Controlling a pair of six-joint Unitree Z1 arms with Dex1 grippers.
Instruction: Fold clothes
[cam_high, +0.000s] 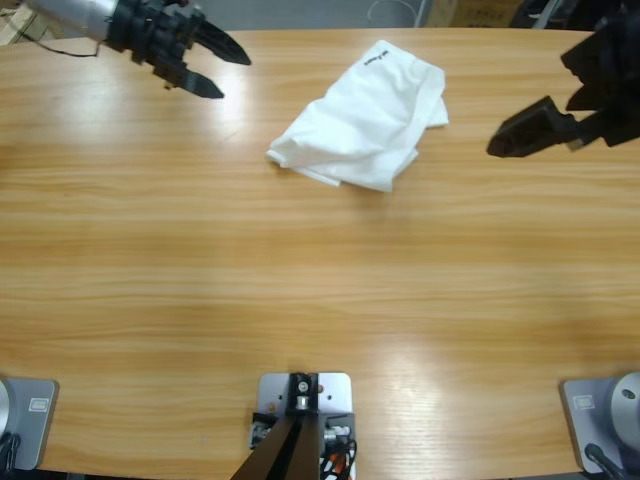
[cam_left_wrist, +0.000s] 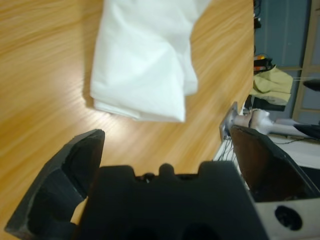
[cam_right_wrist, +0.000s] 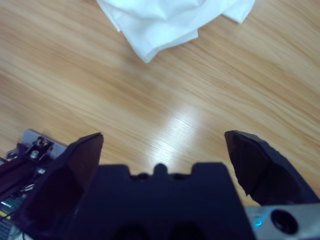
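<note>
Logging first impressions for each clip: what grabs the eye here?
A crumpled white T-shirt lies on the far middle of the wooden table, nothing touching it. Two black grippers hover open on either side of it, one at each upper corner of the high view.

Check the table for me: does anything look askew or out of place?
Only the white T-shirt: it lies on the wooden table as a crooked, uneven bundle, with layers sticking out at its edges. Both grippers are open and clear of it.

Two silver-grey arms (cam_high: 70, 15) end in matte black, pointed, wedge-shaped fingers (cam_high: 225, 47).
</note>
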